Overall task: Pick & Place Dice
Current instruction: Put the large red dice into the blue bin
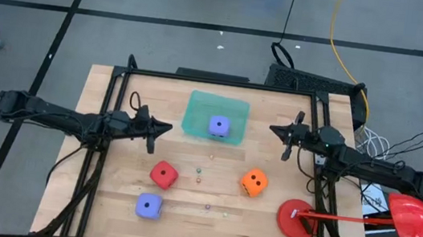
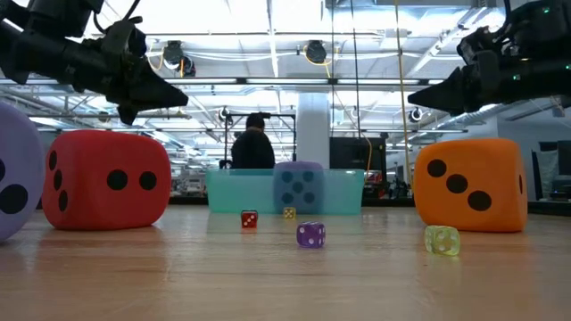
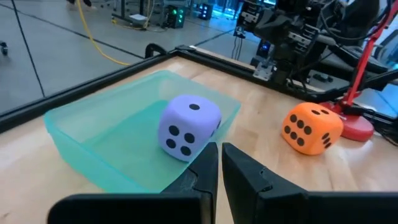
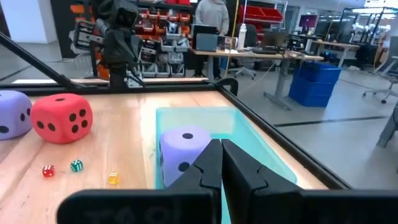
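1. My left gripper (image 1: 167, 128) hangs clenched on nothing at nine o'clock from the translucent teal plastic tray (image 1: 199, 111).
2. My right gripper (image 1: 273, 129) hangs clenched and empty at three o'clock from it.
3. One soft purple-blue cube die (image 1: 219, 126) sits inside the tray.
4. The soft red die (image 1: 163, 175), soft orange die (image 1: 254, 182) and second purple-blue die (image 1: 149, 205) rest on the wooden table (image 1: 117, 99), toward six o'clock.

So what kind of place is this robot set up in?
Probably a robotics lab or workshop in a big industrial hall: strip lights overhead, desks with monitors, blue bins, and cables trailing over a grey floor around the wooden table.
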You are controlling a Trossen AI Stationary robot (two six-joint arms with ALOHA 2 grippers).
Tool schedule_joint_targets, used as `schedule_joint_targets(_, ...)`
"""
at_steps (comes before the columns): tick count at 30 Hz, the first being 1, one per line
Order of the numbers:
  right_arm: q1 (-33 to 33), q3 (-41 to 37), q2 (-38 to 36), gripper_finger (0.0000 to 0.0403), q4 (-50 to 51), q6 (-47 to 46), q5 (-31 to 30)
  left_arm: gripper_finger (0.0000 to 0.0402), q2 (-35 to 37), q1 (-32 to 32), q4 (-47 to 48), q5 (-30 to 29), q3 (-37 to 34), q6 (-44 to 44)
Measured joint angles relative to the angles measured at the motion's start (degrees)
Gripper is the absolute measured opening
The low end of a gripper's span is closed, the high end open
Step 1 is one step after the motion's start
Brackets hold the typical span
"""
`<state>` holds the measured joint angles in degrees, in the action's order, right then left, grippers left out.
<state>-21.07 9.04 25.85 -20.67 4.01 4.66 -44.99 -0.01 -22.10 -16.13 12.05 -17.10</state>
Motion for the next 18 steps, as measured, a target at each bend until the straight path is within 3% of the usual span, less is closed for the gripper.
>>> schedule_joint_targets(6, 0.0, 0.0, 0.0, 0.0000, -0.5, 1.3, -0.1, 0.0031, 0.0, -3.1, 12.8, -1.5, 8.3, -1.5)
schedule_joint_targets(12, 0.0, 0.0, 0.1, 0.0000, -0.5, 1.4, -0.1, 0.0032, -5.9, -10.7, 42.3, -10.5, 29.3, -7.2)
schedule_joint_targets(18, 0.0, 0.0, 0.1, 0.0000, -0.3, 1.2, 0.0, 0.0078, -18.5, -15.0, 67.1, -9.2, 49.6, -15.9)
